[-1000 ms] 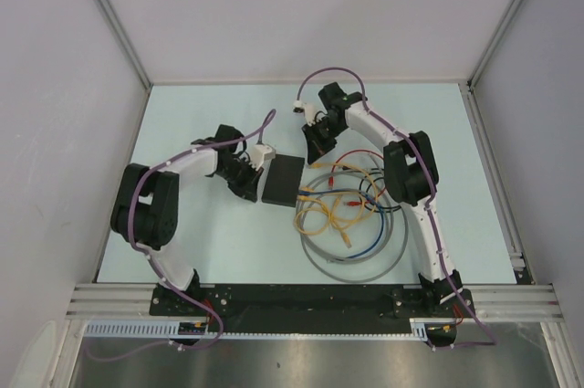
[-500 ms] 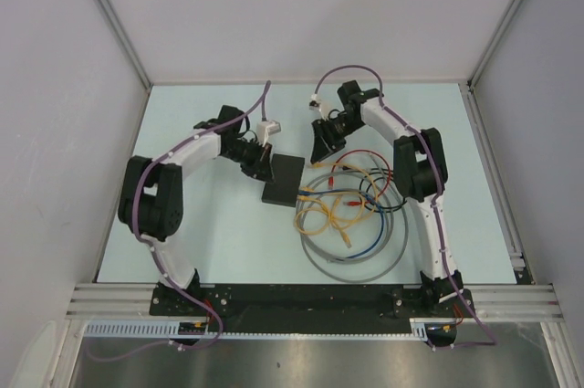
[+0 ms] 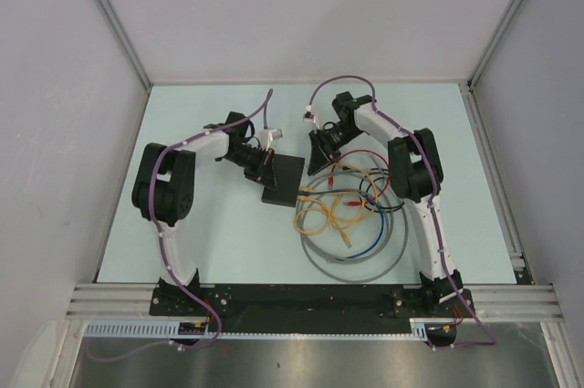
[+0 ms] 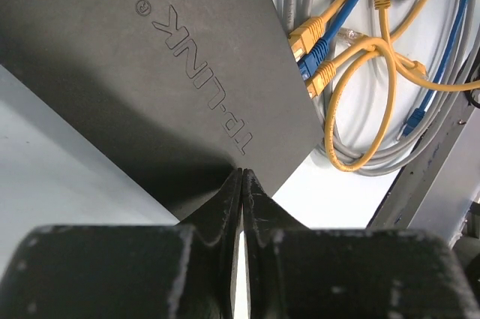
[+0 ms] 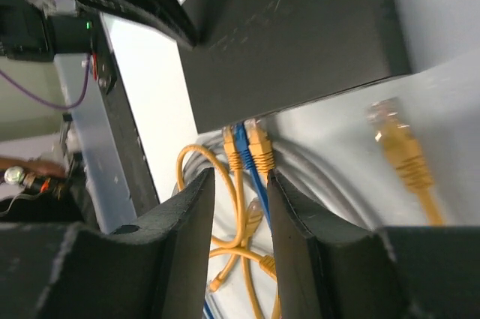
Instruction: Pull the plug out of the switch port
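The switch (image 3: 284, 180) is a flat black box lying mid-table; it fills the left wrist view (image 4: 150, 71), logo side up. Three plugs sit in its right edge: yellow (image 4: 304, 36), blue (image 4: 315, 52), yellow (image 4: 322, 75). My left gripper (image 4: 242, 174) is shut and empty, its tips on the switch's near-left edge (image 3: 262, 167). My right gripper (image 3: 317, 158) is open just above the plugged edge. In the right wrist view its jaws (image 5: 240, 176) straddle the yellow (image 5: 231, 142), blue (image 5: 241, 139) and yellow (image 5: 260, 146) plugs without touching them.
A tangle of grey, yellow, blue and red cables (image 3: 351, 214) lies right of the switch. A loose yellow plug (image 5: 397, 146) lies beside it. White enclosure walls stand on three sides; a metal rail (image 3: 310, 301) runs along the front.
My left gripper has swung toward the back and right onto the switch's edge. My right gripper has shifted down toward the plugs. The switch has not visibly turned.
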Motion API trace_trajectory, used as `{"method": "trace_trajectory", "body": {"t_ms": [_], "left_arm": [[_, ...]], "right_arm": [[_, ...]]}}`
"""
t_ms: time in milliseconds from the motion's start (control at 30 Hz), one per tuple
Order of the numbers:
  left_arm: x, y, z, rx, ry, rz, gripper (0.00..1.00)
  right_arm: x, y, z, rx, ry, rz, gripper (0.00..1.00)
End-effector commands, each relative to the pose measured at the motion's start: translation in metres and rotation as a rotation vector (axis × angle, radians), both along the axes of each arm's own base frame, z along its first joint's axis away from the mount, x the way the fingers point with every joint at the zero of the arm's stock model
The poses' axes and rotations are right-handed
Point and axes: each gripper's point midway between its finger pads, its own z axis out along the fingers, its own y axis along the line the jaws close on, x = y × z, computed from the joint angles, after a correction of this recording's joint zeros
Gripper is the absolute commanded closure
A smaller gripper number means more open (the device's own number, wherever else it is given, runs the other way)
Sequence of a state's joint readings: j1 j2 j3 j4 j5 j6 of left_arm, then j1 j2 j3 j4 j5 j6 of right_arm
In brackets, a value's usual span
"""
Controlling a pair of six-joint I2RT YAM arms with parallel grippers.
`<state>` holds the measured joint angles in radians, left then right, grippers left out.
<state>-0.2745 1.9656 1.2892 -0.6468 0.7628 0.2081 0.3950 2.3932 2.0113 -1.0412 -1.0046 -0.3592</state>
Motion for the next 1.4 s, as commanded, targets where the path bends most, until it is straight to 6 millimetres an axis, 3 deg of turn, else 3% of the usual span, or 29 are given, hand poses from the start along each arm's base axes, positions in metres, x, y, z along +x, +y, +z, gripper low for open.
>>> {"method": "trace_trajectory", "body": {"t_ms": [0, 233, 600, 867, 1067, 1367], "left_arm": [[0.007, 0.012, -0.026, 0.090, -0.019, 0.013, 0.92], [0.002, 0.013, -0.030, 0.094, -0.005, 0.011, 0.92], [0.000, 0.014, -0.033, 0.102, 0.006, 0.013, 0.92], [-0.002, 0.015, -0.031, 0.102, -0.002, 0.013, 0.92], [-0.003, 0.015, -0.029, 0.100, -0.005, 0.014, 0.92], [-0.003, 0.017, -0.025, 0.107, -0.019, 0.012, 0.92]], "right_arm": [[-0.041, 0.009, -0.015, -0.010, 0.089, 0.111, 0.61], [-0.024, 0.011, -0.041, -0.061, 0.092, 0.054, 0.56], [-0.029, 0.018, -0.073, -0.112, 0.101, 0.090, 0.52], [-0.013, 0.004, -0.100, -0.255, 0.012, 0.054, 0.53], [0.005, 0.006, -0.079, -0.210, -0.074, 0.031, 0.54], [0.002, 0.018, -0.071, -0.123, -0.124, 0.010, 0.49]]}}
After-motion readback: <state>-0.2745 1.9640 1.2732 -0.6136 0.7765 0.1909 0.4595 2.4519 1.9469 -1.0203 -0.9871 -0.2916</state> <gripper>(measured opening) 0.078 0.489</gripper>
